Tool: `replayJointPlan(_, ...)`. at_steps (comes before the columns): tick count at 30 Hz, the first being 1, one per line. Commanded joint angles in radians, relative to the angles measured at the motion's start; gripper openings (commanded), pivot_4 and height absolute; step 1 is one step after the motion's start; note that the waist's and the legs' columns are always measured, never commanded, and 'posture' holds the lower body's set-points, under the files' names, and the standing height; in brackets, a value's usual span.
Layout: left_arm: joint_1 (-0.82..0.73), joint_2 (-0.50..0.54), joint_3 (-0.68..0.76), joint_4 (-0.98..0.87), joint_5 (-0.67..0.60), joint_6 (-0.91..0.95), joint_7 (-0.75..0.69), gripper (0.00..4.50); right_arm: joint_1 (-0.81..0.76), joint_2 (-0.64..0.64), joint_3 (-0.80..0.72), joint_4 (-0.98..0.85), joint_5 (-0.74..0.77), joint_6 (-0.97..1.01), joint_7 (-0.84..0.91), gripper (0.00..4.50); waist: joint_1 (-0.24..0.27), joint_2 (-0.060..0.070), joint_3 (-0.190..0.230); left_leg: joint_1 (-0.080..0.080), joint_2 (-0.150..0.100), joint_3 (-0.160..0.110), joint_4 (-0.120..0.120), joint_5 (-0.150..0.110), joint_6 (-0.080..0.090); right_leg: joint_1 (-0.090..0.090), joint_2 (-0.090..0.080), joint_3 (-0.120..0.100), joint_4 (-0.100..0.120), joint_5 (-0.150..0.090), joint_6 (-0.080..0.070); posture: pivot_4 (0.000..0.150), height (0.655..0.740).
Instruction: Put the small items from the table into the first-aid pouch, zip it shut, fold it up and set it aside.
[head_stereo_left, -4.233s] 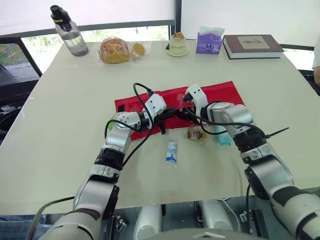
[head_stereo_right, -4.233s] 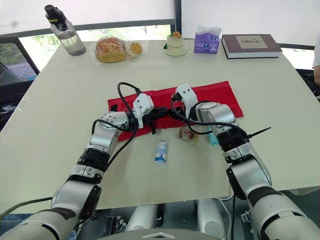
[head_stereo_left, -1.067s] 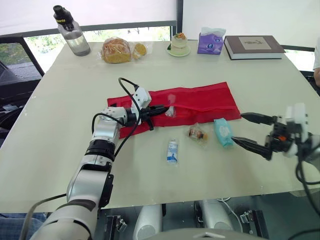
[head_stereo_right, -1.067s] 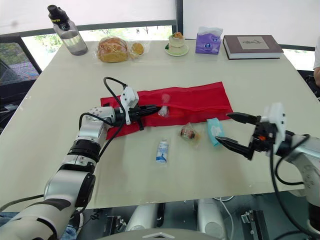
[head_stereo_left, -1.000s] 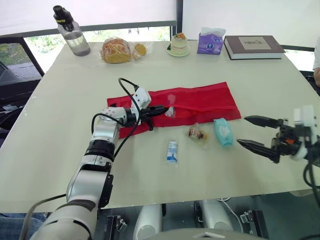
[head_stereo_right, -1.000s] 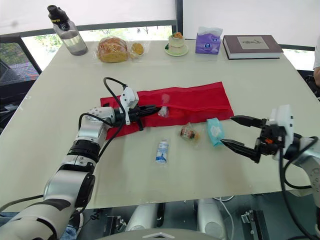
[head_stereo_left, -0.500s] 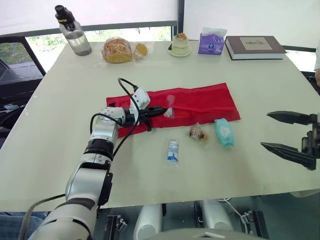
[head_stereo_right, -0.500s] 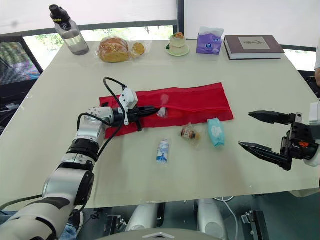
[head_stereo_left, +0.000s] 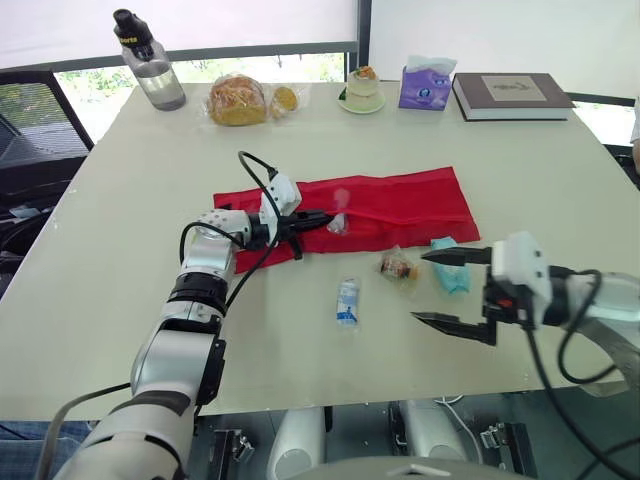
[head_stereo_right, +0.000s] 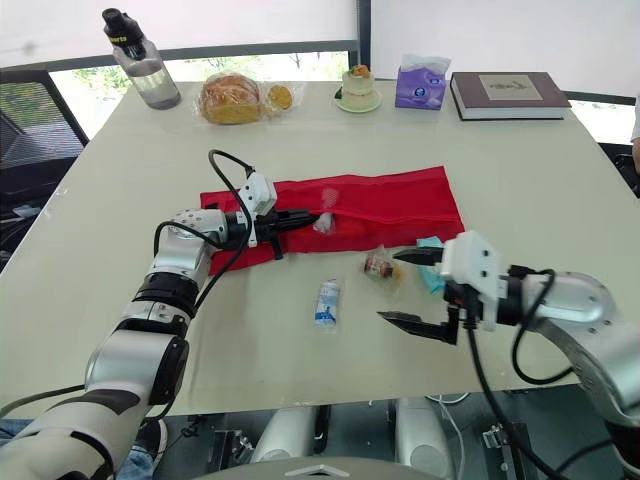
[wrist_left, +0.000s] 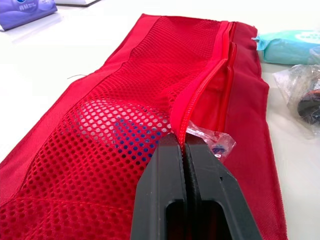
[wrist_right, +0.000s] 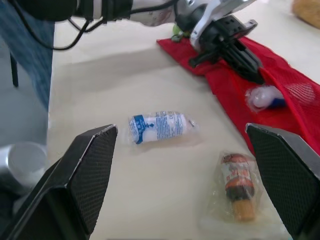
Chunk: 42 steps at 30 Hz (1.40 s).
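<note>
Now | left claw (wrist_left: 181, 142) pinches pouch (head_stereo_left: 400, 205) edge | right claw (head_stereo_left: 420, 287) spread | wrist: item (wrist_left: 125, 132) under mesh

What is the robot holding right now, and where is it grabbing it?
The left end effector is pinching the red pouch at the mesh edge beside its open zipper. The right end effector is open and holds nothing.
</note>
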Motion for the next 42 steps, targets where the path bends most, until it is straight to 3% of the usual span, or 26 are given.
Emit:
replayJointPlan(1,-0.014,0.006,0.002,-0.027,-0.003,-0.007,-0.012,0.0,-0.133,0.041,0.179,0.126,-0.173,-0.129,0.076,4.37,0.002,0.0,0.0,-0.001,0.0,0.0,0.0,0.0,0.0,0.0,0.0,0.0,0.0,0.0,0.0,0.15,0.7332)
replayJointPlan(9,-0.01,-0.006,-0.005,-0.04,0.007,-0.019,0.003,0.0,-0.429,0.179,0.435,0.548,-0.443,-0.443,0.247,4.37,0.004,0.0,0.0,-0.001,0.0,-0.001,0.001,0.0,0.0,0.0,0.0,-0.001,0.0,0.0,0.0,0.15,0.7332)
replayJointPlan(17,0.013,-0.013,0.003,-0.065,0.011,-0.029,0.033,0.0,-0.613,0.306,0.534,0.868,-0.594,-0.72,0.348,4.37,0.001,0.0,0.0,-0.001,0.0,0.0,0.002,0.0,0.0,0.0,0.0,-0.001,0.001,0.001,0.0,0.15,0.7332)
replayJointPlan(28,0.021,-0.005,0.012,-0.065,0.007,-0.034,0.053,0.0,-0.714,0.4,0.551,1.023,-0.627,-0.86,0.505,4.37,0.002,0.001,0.0,0.0,0.0,-0.002,0.001,0.0,0.0,0.0,0.0,-0.002,0.002,0.001,-0.001,0.15,0.7332)
replayJointPlan(32,0.027,-0.006,0.012,-0.066,0.007,-0.036,0.056,0.0,-0.704,0.391,0.535,1.007,-0.623,-0.853,0.532,2.7,0.002,0.001,0.0,0.0,0.0,-0.002,0.001,0.0,0.0,0.0,0.0,-0.002,0.002,0.001,-0.001,0.15,0.7332)
replayJointPlan(37,0.026,-0.011,0.011,-0.062,0.007,-0.038,0.058,0.0,-0.667,0.364,0.496,0.926,-0.588,-0.775,0.549,0.17,0.003,0.001,0.0,0.0,0.0,-0.002,0.001,0.0,0.0,0.0,0.0,-0.002,0.002,0.001,-0.001,0.15,0.7332)
replayJointPlan(42,0.019,-0.018,0.009,-0.049,0.009,-0.041,0.058,0.0,-0.605,0.282,0.388,0.702,-0.515,-0.484,0.535,0.03,0.005,0.001,0.0,-0.001,0.0,-0.002,0.002,0.0,0.0,0.0,0.0,-0.002,0.002,0.001,-0.001,0.15,0.7332)
